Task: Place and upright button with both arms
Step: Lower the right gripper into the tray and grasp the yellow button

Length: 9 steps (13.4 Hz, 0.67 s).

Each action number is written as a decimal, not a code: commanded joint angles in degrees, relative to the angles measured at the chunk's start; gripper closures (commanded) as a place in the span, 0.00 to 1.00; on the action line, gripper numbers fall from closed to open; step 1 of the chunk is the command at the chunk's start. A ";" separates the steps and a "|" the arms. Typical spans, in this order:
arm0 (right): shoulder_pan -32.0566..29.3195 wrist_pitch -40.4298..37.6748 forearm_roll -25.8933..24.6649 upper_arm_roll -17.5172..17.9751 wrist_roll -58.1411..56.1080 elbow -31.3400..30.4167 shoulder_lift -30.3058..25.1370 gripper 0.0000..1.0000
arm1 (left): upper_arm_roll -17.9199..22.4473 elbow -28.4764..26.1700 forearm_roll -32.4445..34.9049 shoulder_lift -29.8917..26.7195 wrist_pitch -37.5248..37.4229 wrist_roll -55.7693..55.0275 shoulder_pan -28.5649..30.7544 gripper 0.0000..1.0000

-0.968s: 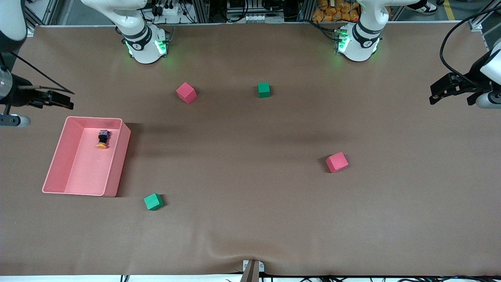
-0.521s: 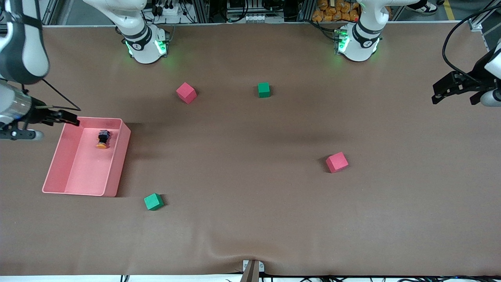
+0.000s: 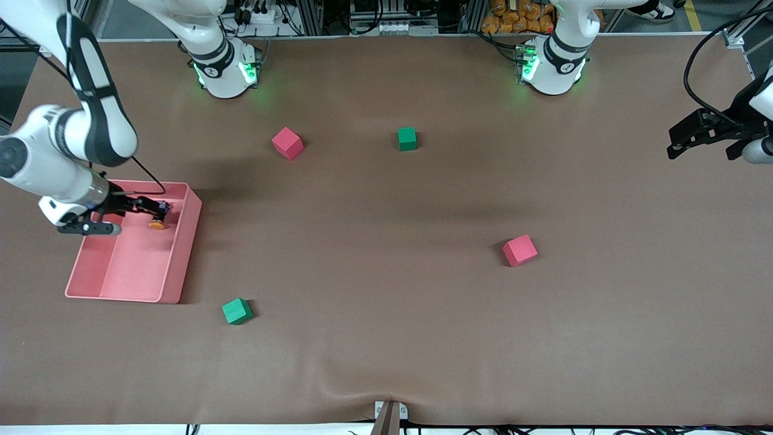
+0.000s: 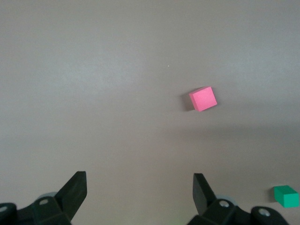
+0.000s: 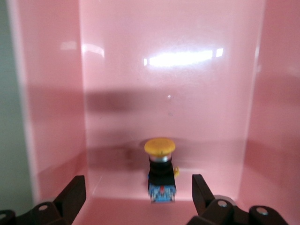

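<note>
So the tiny black push-button with the round orange cap point(image 5: 160, 169) lies on its side inside the shallow pink plastic tray point(image 3: 181, 254), below the right gripper's point(image 3: 156, 208) spread, empty fingers. Left gripper point(image 4: 139, 193) waits, released, well apart from the tray.

A robotics lab: two arms point(image 3: 211, 54) bolted to a test table point(image 3: 386, 362).

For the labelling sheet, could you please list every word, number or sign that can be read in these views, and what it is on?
No text can be read in any view.
Each arm base carries a small dark round mark: too small to read.
The button, the pink bin, the cubes and both grippers, right and left: no lettering visible.
</note>
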 commanded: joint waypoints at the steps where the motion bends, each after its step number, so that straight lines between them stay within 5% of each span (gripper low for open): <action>1: -1.90 1.66 -0.71 0.54 -0.95 0.57 3.93 0.00 | -0.31 1.23 1.08 0.45 -1.37 0.29 0.12 0.00; 9: -4.10 3.33 -0.80 0.54 -1.82 -0.84 6.84 0.00 | -0.31 1.23 0.64 0.89 -1.37 1.35 0.29 0.00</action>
